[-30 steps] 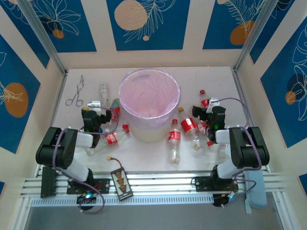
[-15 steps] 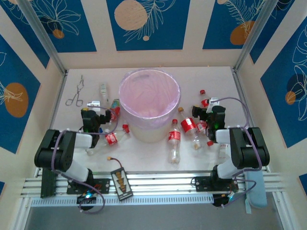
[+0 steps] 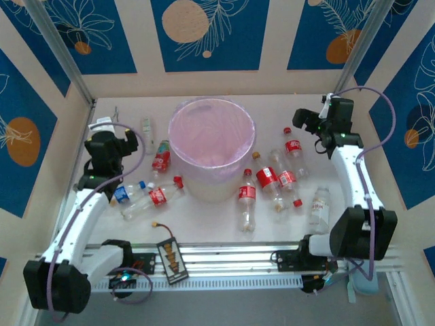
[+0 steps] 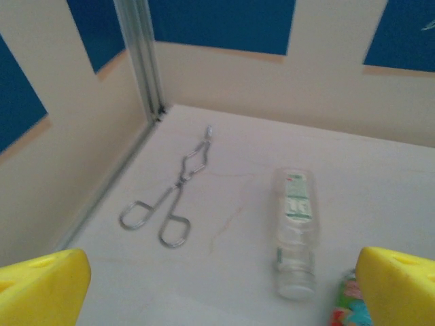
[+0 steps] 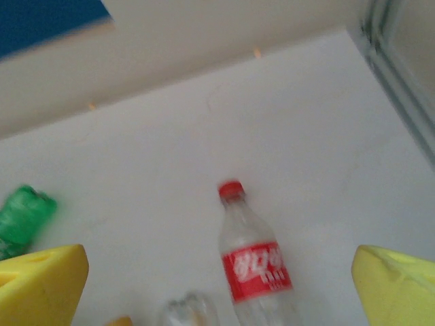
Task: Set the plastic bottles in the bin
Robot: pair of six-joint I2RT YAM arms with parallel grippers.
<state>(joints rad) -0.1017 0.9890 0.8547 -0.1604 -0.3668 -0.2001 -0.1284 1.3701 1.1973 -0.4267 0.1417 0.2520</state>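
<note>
Fingers of the left gripper are seen spread wide, 1 yellow tip in each lower corner of the left wrist view, with nothing held between them. Ahead of them, right of centre, a green-labelled bottle lies flat on the table. Its long axis runs up and down the frame, roughly in line with the approach, so the jaws would close across its narrow width. It is clear and looks empty. Whether cap or base faces the gripper cannot be told. Metal forceps lie to its left, apart from it.

Pads of the right gripper are likewise held open and empty. A red-labelled bottle lies between them at lower centre, red cap toward the top of the frame, long axis slightly tilted from vertical.

From above, the left gripper is judged nearer the green-labelled bottle at upper left, the right gripper nearer the red-labelled bottle at upper right. The bin stands between both arms at centre, and other bottles are scattered around its base.
</note>
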